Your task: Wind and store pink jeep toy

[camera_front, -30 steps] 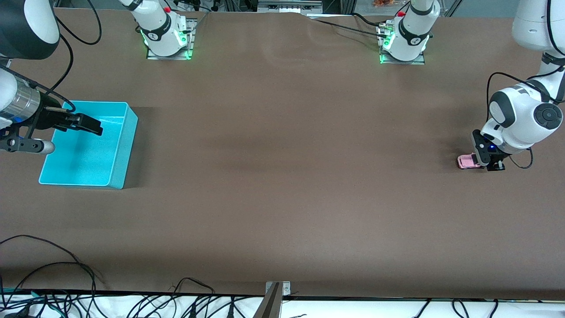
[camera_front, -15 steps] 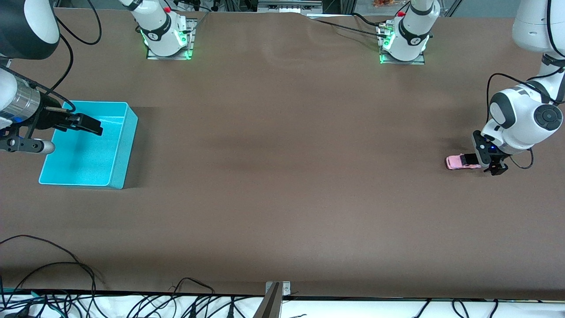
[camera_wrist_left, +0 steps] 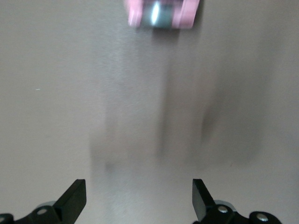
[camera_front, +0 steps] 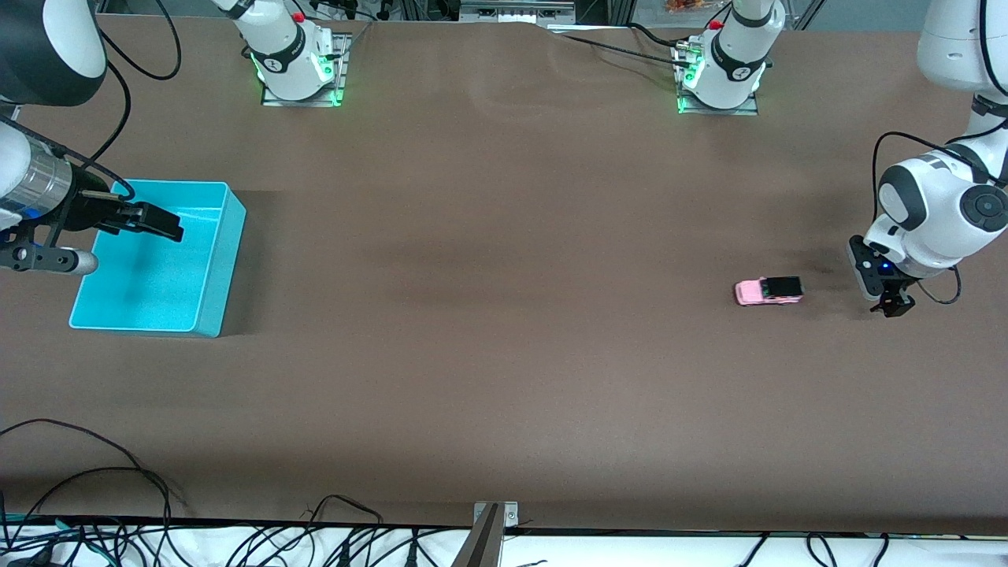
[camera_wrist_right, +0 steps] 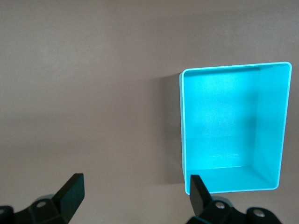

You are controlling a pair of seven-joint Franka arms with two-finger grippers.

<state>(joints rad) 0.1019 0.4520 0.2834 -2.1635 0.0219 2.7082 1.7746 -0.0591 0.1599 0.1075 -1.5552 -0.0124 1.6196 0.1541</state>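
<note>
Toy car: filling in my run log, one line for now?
toy car: free on table | left tool: open, beside it | right tool: open, over bin

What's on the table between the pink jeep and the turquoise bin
Nothing: bare brown table separates the pink jeep toy from the turquoise bin, shown in the front view.

Pink jeep toy (camera_front: 768, 291) — black roof — turquoise bin (camera_front: 220, 268), brown table (camera_front: 504, 315).

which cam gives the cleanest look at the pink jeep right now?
Front view: the pink jeep toy sits whole and sharp on the table, apart from the open left claw. The left wrist view catches it only as a blurred shape at the frame edge. The right wrist view shows only the turquoise bin, no jeep.
</note>
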